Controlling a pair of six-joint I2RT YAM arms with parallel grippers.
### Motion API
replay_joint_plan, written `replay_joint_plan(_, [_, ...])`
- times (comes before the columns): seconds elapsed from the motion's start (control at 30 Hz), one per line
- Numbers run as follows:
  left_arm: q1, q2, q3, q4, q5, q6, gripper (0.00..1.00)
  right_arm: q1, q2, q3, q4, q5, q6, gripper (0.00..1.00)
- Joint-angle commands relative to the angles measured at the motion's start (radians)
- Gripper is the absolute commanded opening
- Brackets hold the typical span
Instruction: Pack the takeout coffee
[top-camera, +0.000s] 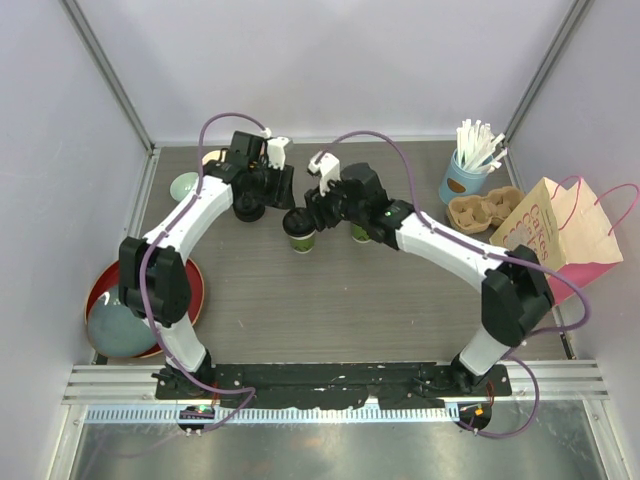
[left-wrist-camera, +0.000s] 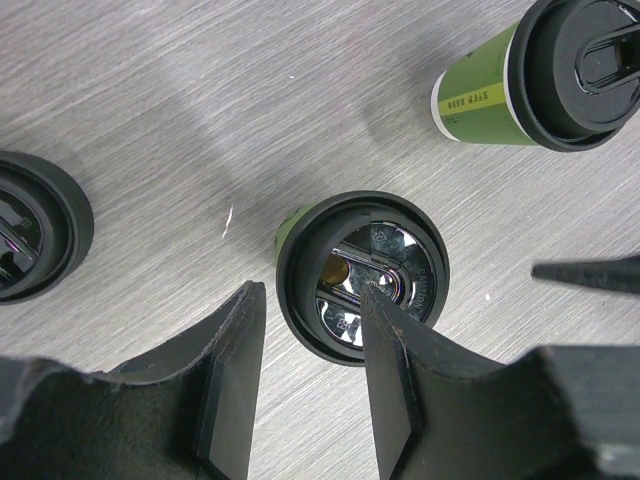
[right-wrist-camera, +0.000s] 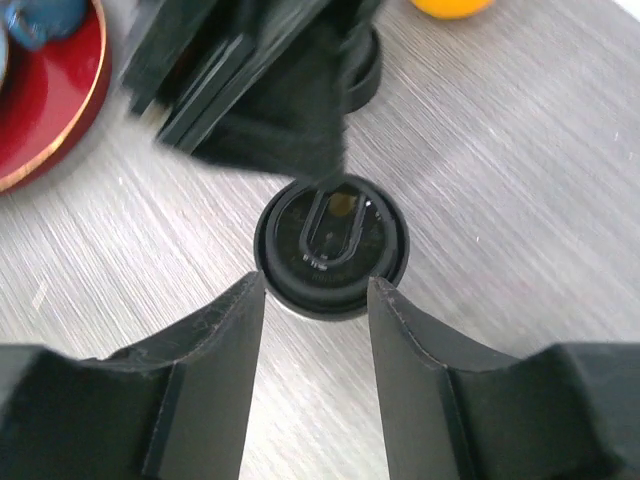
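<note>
Two dark-green takeout coffee cups with black lids stand mid-table. One cup (top-camera: 299, 232) is centred in the left wrist view (left-wrist-camera: 362, 275) and in the right wrist view (right-wrist-camera: 330, 245). The other cup (top-camera: 360, 233) is partly under the right arm and shows clearly at the left wrist view's upper right (left-wrist-camera: 545, 70). My left gripper (top-camera: 278, 192) (left-wrist-camera: 310, 335) hovers open over the first cup, with one fingertip (left-wrist-camera: 385, 320) overlapping its lid. My right gripper (top-camera: 312, 212) (right-wrist-camera: 317, 300) is open too, its fingertips at the near rim of that lid. Neither holds anything.
A third black lid (top-camera: 248, 208) (left-wrist-camera: 35, 240) lies by the left gripper; whether a cup is beneath it is unclear. At the right stand a light-blue straw cup (top-camera: 462, 180), a cardboard carrier (top-camera: 483, 208) and a paper bag (top-camera: 560, 235). A red plate (top-camera: 190, 285) sits left.
</note>
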Motion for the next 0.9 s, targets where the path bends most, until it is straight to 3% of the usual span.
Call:
replay_joint_plan(0.0, [-0.003, 0.008, 0.072, -0.031, 0.039, 0.066, 0.47, -0.002, -0.099, -0.181, 0.22, -0.16, -0.258, 0.5])
replay_joint_plan(0.1, [-0.002, 0.025, 0.103, -0.051, 0.036, 0.083, 0.47, -0.004, -0.159, -0.305, 0.325, -0.269, -0.442, 0.51])
replay_joint_plan(0.17, [-0.003, 0.034, 0.13, -0.08, 0.033, 0.108, 0.47, -0.002, -0.203, -0.4, 0.398, -0.342, -0.688, 0.54])
replay_joint_plan(0.23, [-0.003, 0.032, 0.144, -0.097, 0.032, 0.117, 0.48, -0.002, -0.214, -0.422, 0.391, -0.358, -0.887, 0.56])
replay_joint_plan(0.33, [-0.002, 0.028, 0.151, -0.097, 0.036, 0.113, 0.48, -0.004, -0.181, -0.379, 0.321, -0.344, -1.005, 0.54])
replay_joint_plan(0.5, [-0.002, 0.04, 0.166, -0.12, 0.048, 0.094, 0.48, 0.007, -0.165, -0.471, 0.501, -0.288, -1.086, 0.53])
replay_joint_plan(0.87, [-0.003, 0.097, 0.218, -0.14, 0.079, 0.054, 0.5, 0.03, -0.114, -0.465, 0.477, -0.246, -1.229, 0.49])
